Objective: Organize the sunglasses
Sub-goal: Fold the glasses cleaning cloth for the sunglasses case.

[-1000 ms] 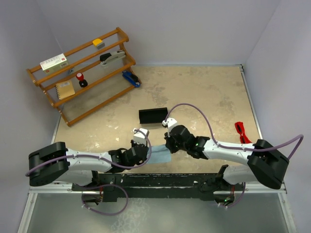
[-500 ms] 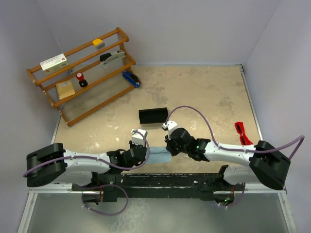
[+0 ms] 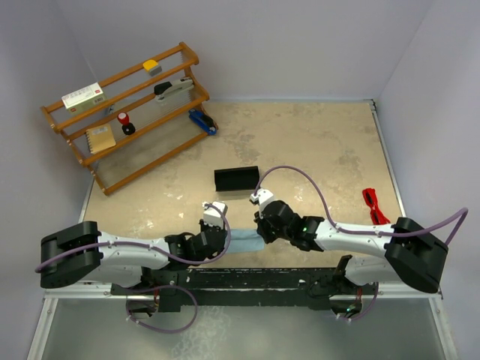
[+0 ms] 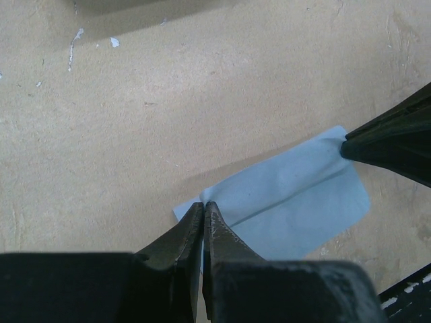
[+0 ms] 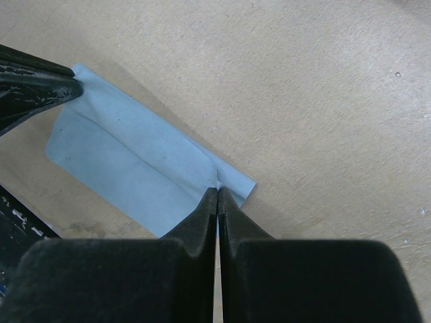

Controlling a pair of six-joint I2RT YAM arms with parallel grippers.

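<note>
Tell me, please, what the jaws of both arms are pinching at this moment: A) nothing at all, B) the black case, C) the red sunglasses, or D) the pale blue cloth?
D: the left gripper and right gripper each have their jaws shut on an opposite end of the pale blue cloth, while the red sunglasses lie apart, far to the right.

A creased blue cloth [image 3: 244, 244] is in front of a black case [image 3: 235, 178], wooden rack [image 3: 139, 96] at back-left.
</note>
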